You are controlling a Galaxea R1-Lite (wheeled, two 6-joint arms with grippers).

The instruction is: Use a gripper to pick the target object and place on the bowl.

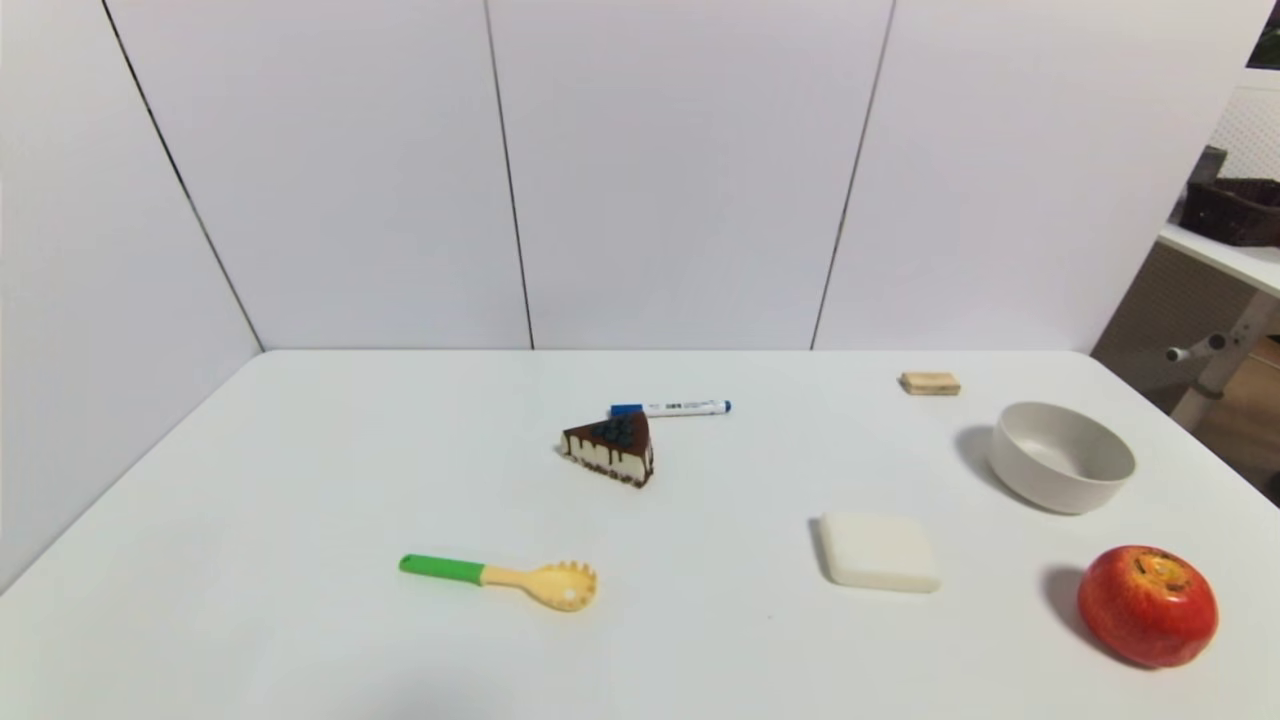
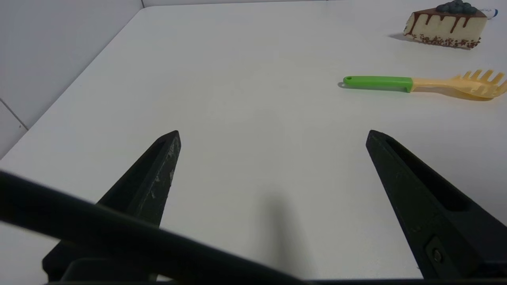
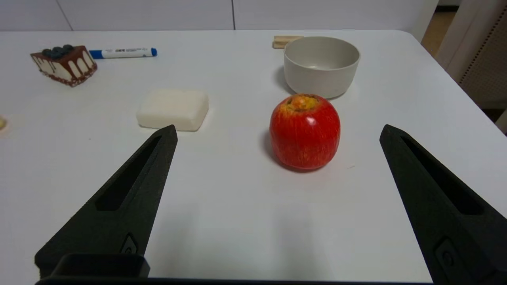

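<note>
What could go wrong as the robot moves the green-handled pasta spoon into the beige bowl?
1. The pasta spoon lies flat on the table, so an open left pincer may slip off its thin handle.
2. The bowl sits far across, with the white block and apple near the route; a low carry could knock them.
3. The long spoon might tip out over the bowl's rim.

A lab test bench: a bare white table [image 1: 300, 480] boxed in by plain white panels [image 1: 680, 170]; toy props laid out on it, a fake cake slice [image 1: 610, 449], an apple [image 1: 1147, 605]; a second desk [image 1: 1225, 258] stands beyond.
</note>
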